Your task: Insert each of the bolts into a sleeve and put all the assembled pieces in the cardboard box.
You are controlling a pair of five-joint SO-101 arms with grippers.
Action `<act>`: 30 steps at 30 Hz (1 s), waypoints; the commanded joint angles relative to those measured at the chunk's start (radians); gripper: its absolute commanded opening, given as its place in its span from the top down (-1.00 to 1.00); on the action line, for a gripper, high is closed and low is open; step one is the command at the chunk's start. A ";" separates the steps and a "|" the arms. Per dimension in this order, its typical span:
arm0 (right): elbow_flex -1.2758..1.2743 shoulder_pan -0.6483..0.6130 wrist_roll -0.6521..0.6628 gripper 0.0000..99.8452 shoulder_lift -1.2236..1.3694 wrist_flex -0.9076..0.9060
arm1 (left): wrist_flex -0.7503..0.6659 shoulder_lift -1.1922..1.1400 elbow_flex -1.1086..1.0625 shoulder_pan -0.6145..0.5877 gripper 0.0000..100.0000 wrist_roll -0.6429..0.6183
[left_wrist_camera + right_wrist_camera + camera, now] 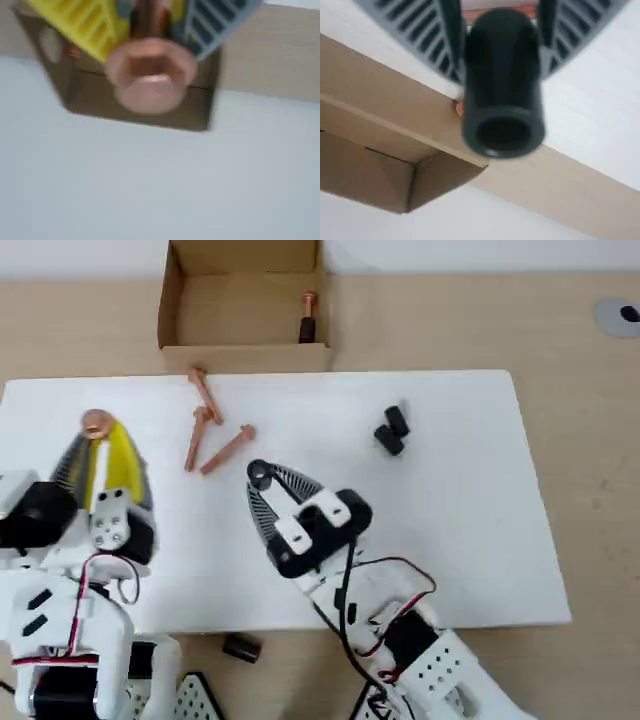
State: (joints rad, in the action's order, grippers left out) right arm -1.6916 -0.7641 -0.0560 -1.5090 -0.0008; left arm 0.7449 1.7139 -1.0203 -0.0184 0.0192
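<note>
L gripper (98,440) grips a bolt (150,75) at the white board's (450,540) left, R gripper (262,480) a black sleeve (504,100) mid-board; I'd get shank & bore on one axis, then push slow, no tilt. Count: 5 bolts – 1 held, 3 loose bolts (228,450) by the cardboard box (225,310), 1 in the assembled piece (307,318) inside; 5 sleeves – 1 held, 2 spare sleeves (392,430) right, 1 stray sleeve (241,647) off near edge, 1 boxed.
</note>
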 commanded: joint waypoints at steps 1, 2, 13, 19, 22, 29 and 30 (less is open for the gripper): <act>-0.008 -0.013 0.005 0.98 -0.036 0.055 | -0.031 -0.004 0.049 0.094 0.98 0.009; -0.008 -0.013 0.005 0.98 -0.033 0.055 | -0.031 -0.004 0.049 0.117 0.99 0.015; -0.008 -0.013 0.003 0.98 -0.028 0.049 | -0.031 0.001 0.057 0.362 0.99 0.132; -0.008 -0.013 0.002 0.98 -0.030 -0.025 | -0.057 0.001 0.048 0.374 0.99 0.212; -0.008 -0.013 0.002 0.98 -0.035 -0.025 | -0.143 0.001 0.003 0.371 0.99 0.229; -0.008 -0.013 0.002 0.98 -0.035 -0.025 | -0.242 0.004 -0.155 0.407 0.99 0.235; -0.008 -0.013 0.002 0.98 -0.035 -0.025 | -0.241 0.004 -0.166 0.419 0.99 0.235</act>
State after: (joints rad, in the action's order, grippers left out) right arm -1.7008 -0.7641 -0.0560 -1.5213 -0.0238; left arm 0.5363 1.7123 -1.1738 0.3652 0.2509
